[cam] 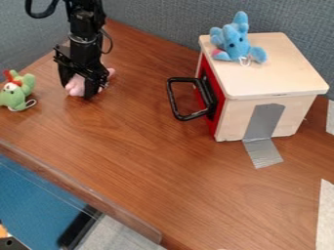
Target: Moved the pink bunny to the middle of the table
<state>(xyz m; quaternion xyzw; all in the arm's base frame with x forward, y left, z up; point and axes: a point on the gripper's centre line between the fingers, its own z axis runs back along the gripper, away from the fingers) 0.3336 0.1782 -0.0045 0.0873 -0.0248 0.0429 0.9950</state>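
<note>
The black gripper point(78, 90) hangs down at the upper left of the table, low over the pink bunny point(76, 85). Its two fingers stand apart, one on each side of the bunny's pink body. More pink plush shows to the right, behind the right finger. The gripper covers part of the bunny, and whether the fingers press on it is hard to see. The brown wooden table point(147, 141) extends to the right and toward the front.
A green plush toy point(25, 84) lies at the left. On the right stands a wooden box point(261, 73) with a red front and a black handle point(173, 100) jutting left. A blue plush toy point(236, 43) sits on top. Grey tape point(263, 152) runs onto the table.
</note>
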